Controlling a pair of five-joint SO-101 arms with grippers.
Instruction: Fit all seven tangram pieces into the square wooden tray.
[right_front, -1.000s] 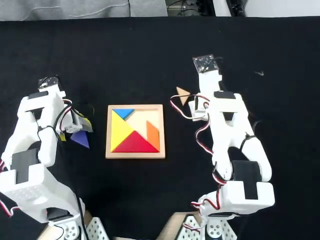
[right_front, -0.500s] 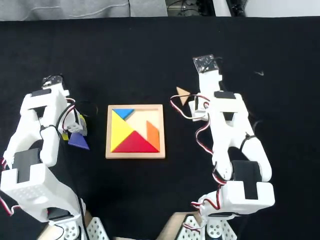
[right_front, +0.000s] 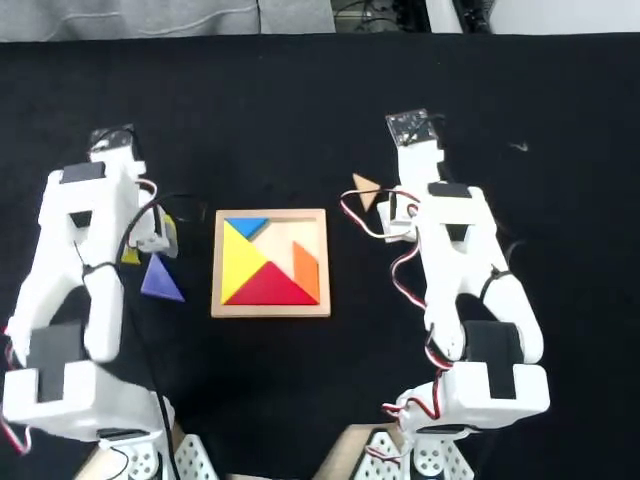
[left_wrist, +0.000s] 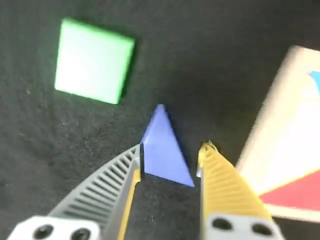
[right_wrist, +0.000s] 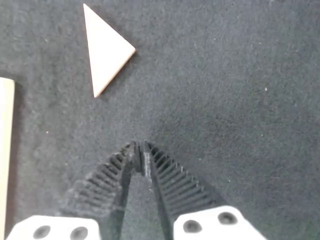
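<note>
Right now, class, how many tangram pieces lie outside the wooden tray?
3. A blue-purple triangle left of the tray; a green square close by it; a tan triangle off the tray's far right corner. The arms could hide more.

Wooden tray (right_front: 270, 312) partly filled; purple triangle (right_front: 161, 282), green square (left_wrist: 93, 60), tan triangle (right_front: 365, 188) lie outside.

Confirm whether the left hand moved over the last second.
Yes. Against the wooden tray, the left hand shifted slightly toward the far edge of the table; it sits open over the blue triangle.
</note>
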